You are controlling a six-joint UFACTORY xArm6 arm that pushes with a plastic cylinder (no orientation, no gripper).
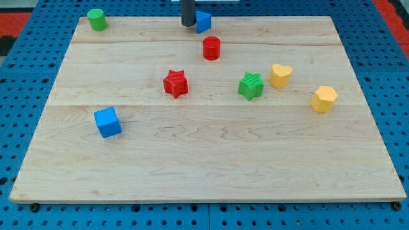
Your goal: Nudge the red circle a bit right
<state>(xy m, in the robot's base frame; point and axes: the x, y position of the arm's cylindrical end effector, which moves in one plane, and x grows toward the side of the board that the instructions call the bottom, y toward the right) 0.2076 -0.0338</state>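
Observation:
The red circle point(211, 48) is a short red cylinder standing on the wooden board point(204, 160) near the view's top centre. My tip point(188, 24) is at the board's top edge, up and to the left of the red circle and apart from it. The tip is right beside a blue block point(203, 21), at its left side. A red star point(175, 84) lies below and left of the red circle.
A green star point(251, 85) and a yellow heart point(280, 75) lie right of centre. A yellow block point(324, 98) lies further right. A green cylinder point(97, 19) stands at the top left corner. A blue cube point(107, 122) lies at the left.

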